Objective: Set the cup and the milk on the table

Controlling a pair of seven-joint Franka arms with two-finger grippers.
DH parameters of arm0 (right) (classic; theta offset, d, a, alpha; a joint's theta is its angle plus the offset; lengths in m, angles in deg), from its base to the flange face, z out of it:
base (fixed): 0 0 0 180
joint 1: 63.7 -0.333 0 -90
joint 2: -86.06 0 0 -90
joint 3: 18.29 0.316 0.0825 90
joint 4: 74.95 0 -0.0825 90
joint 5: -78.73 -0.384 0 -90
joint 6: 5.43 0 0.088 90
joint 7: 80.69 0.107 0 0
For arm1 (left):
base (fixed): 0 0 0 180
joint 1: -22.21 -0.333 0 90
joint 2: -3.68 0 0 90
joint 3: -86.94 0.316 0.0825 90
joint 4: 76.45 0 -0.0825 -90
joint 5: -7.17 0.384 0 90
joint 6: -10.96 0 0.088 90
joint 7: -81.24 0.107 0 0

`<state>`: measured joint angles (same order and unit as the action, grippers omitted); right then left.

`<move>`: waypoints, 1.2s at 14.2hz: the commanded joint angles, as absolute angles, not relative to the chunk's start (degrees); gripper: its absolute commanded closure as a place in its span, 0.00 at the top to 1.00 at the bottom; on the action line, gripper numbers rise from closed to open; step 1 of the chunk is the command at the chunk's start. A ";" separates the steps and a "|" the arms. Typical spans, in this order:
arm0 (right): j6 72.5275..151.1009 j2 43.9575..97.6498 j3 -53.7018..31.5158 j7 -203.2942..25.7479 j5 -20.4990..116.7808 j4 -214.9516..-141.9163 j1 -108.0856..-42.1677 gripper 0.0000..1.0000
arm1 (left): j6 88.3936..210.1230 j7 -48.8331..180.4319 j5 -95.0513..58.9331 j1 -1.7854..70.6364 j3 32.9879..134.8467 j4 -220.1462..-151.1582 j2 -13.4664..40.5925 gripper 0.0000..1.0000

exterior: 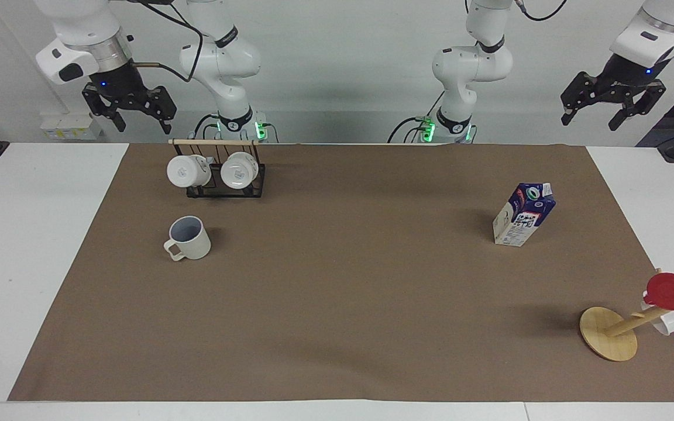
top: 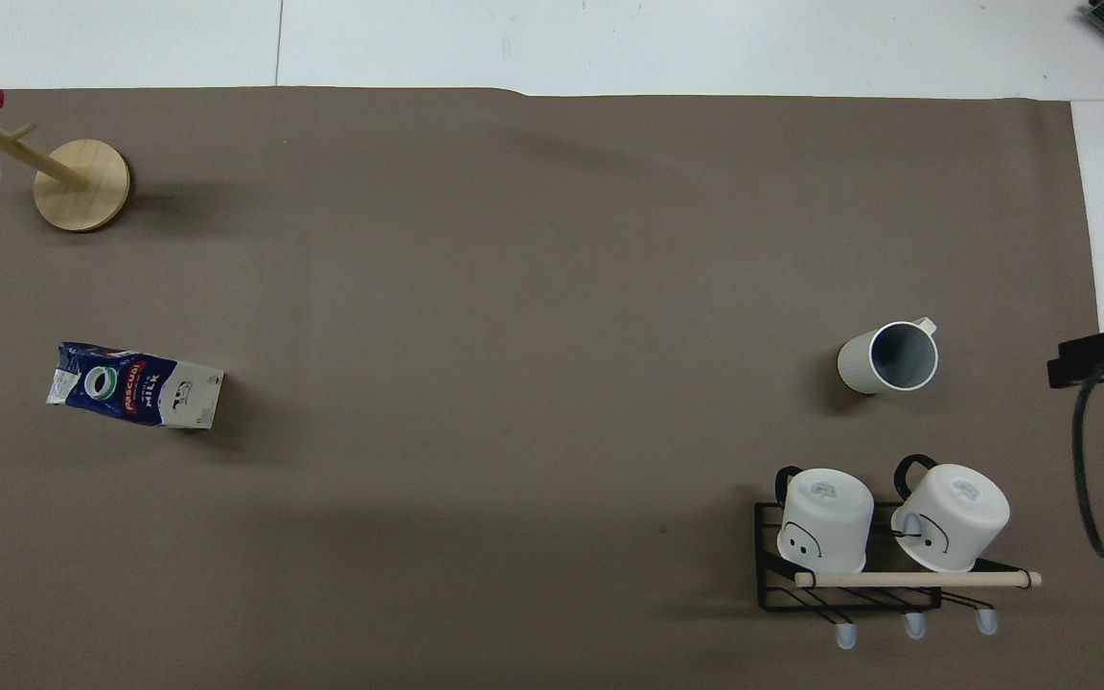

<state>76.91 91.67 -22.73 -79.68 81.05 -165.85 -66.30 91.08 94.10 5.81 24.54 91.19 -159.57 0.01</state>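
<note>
As far as visible, task not yet complete: cup upright on the mat of the table, at 6 o'clock from the mug rack; milk upright on the mat toward the left arm's end. Right gripper and left gripper raised at the table's edge nearest the robots, fingers spread, holding nothing. Cup still to be picked up, judging by this.

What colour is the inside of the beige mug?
Grey-blue; the beige mug shows it best in the overhead view.
</note>
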 commanded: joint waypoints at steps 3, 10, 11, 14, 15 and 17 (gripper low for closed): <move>81.39 94.58 -22.69 -79.90 79.70 -171.44 -65.90 1.00 | 90.24 94.60 6.64 25.20 91.78 -159.25 0.07 1.00; 91.85 93.88 -22.34 -80.16 79.79 -180.31 -67.47 1.00 | 90.15 94.60 6.64 25.81 91.52 -159.25 0.07 1.00; 93.86 92.84 -22.34 -79.99 79.79 -181.72 -68.44 1.00 | 90.15 94.60 6.64 25.81 91.52 -159.25 0.07 1.00; 102.64 89.67 -22.34 -79.81 79.79 -186.72 -69.85 1.00 | 90.15 94.51 6.64 25.81 91.52 -159.25 -0.01 1.00; 105.72 88.62 -22.34 -79.89 79.79 -188.40 -69.85 1.00 | 90.24 94.43 6.64 25.81 91.52 -159.25 0.07 1.00; 112.13 85.72 -22.34 -80.07 79.79 -191.04 -69.94 1.00 | 90.42 94.60 6.64 25.72 91.52 -159.25 0.07 1.00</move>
